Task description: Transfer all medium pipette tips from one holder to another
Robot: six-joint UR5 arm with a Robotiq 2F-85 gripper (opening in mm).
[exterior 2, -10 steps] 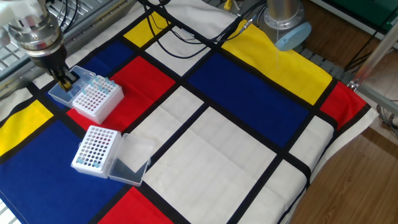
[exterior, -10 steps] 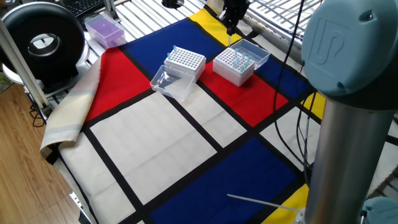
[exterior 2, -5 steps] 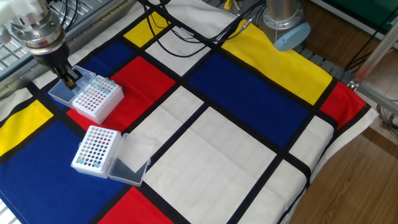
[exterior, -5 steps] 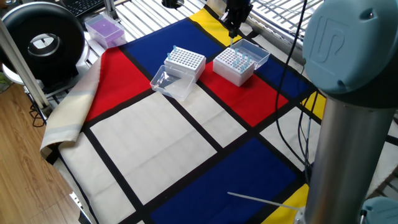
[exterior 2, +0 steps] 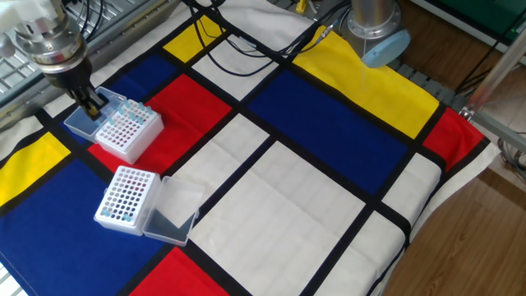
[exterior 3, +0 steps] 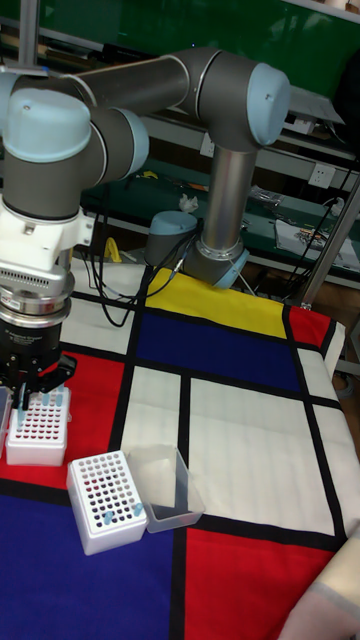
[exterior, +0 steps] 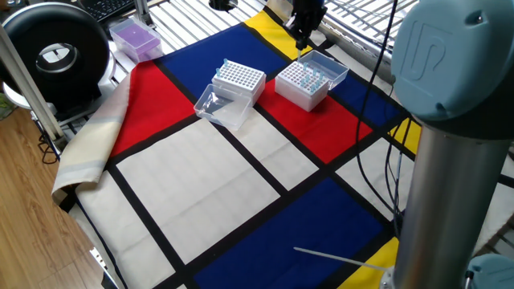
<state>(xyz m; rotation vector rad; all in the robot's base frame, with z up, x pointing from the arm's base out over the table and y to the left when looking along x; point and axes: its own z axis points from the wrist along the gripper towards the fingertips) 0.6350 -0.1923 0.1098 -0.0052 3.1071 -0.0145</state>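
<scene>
Gripper (exterior 2: 92,105) has sunk slightly vs. 1 s ago; since 0.5 s ago no visible shift. In one fixed view the fingertips were higher over the far box (exterior: 307,83); now they hang just above its back edge, by the open lid (exterior: 331,64).

Fingers look nearly closed, tips close together. A tip looks pinched between them. In the earlier frame a pale sliver showed below the fingers; still visible now.

Medium pipette tips (exterior: 310,75): pale-blue cluster stands in the far box, on the lid-side rows. Near box (exterior 3: 108,496) also holds a few, along its front row in the tall fixed view. Its clear lid (exterior 3: 167,485) lies open beside it. Boxes apart, both on the colour-block cloth (exterior 2: 329,205).

Reading: small descent w/ narrow fingers suggests an approach to the far box. Judgement only, direction of transfer likely near box to far box. Only a few tips remain in the near box, so task is close to finished.

Risk: tip slips if grip is marginal.
</scene>
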